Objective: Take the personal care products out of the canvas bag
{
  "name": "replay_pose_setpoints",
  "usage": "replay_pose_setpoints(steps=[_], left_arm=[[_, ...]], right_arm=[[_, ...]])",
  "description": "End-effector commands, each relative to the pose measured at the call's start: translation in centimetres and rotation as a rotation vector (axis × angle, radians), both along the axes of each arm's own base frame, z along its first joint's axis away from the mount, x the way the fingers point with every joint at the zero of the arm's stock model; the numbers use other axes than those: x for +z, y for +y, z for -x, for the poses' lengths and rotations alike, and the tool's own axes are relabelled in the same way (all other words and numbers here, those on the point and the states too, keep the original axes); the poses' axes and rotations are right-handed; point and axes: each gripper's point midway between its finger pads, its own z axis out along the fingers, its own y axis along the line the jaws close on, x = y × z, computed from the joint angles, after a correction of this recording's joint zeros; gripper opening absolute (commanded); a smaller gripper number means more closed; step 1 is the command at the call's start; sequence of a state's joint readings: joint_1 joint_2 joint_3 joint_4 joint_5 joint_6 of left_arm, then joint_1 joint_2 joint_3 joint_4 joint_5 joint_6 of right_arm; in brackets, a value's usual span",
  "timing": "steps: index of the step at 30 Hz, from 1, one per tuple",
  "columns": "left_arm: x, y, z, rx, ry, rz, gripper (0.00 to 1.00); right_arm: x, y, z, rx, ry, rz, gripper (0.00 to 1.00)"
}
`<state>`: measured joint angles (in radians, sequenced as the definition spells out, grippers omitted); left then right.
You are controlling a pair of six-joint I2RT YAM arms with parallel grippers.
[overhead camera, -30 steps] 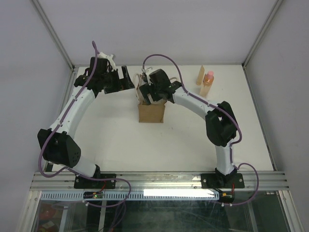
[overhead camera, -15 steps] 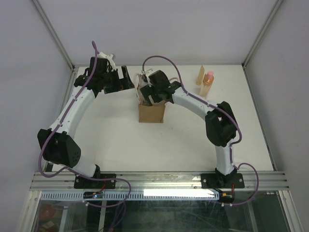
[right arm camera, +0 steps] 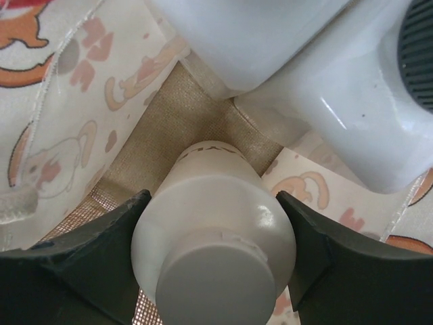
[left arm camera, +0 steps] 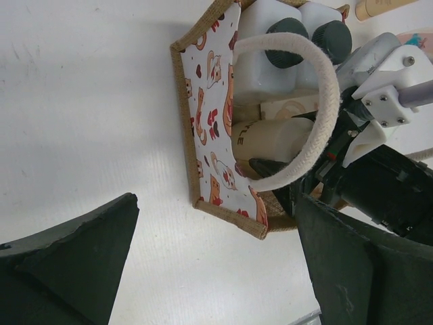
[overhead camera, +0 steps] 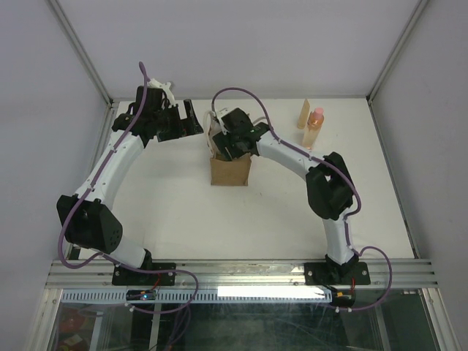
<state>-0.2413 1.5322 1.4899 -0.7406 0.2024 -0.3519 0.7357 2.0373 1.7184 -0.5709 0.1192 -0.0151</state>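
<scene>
The canvas bag (overhead camera: 229, 171) stands mid-table, its white printed lining showing through the open top. Inside it are two white bottles with dark caps (left arm camera: 287, 34) (right arm camera: 358, 115) and a cream bottle (right arm camera: 216, 230) (left arm camera: 274, 139). My right gripper (overhead camera: 225, 143) (right arm camera: 216, 257) reaches into the bag, its fingers against both sides of the cream bottle. My left gripper (overhead camera: 191, 117) (left arm camera: 216, 271) is open and empty, left of the bag. The orange-pink bottle (overhead camera: 314, 126) and the tan tube (overhead camera: 303, 113) stand on the table at the back right.
A pale looped handle (left arm camera: 326, 101) arches over the bag's opening beside my right wrist. The back wall and the enclosure's metal posts (overhead camera: 82, 55) are close behind the bag and both grippers.
My right wrist has shifted slightly left over the bag's opening. The left arm and the two items on the table have not moved.
</scene>
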Motion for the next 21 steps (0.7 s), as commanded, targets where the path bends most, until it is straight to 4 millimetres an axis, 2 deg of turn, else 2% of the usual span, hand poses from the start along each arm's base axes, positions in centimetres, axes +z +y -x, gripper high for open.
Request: replay_pose_setpoints(steps=[1,4,6,11,17,21], left_arm=[[2.8,0.1,-0.8,0.017,-0.078,0.013,0.99],[2.7,0.0,-0.9,0.018,-0.074,0.019,0.99],[2.7,0.0,-1.0,0.020,-0.073,0.019,0.99],[2.8,-0.1,-1.1,0.029,-0.073,0.025,0.99],[3.2,0.3,-1.1,0.048,-0.086,0.021,0.99],[3.3,0.3,-1.1,0.054,-0.088,0.022,0.99]], right_arm=[[7.3,1.7,-1.4,0.010,-0.116,-0.122,0.34],[10.4,2.3,-1.4,0.013,-0.138,-0.197,0.20],[12.4,2.6,-1.3,0.016,-0.142,-0.257,0.15],[18.1,2.8,-0.7,-0.009,-0.120,-0.468,0.08],[21.9,1.9,-0.1,-0.051,-0.043,-0.663,0.01],[24.8,0.4,-0.4,-0.076,-0.008,-0.797,0.00]])
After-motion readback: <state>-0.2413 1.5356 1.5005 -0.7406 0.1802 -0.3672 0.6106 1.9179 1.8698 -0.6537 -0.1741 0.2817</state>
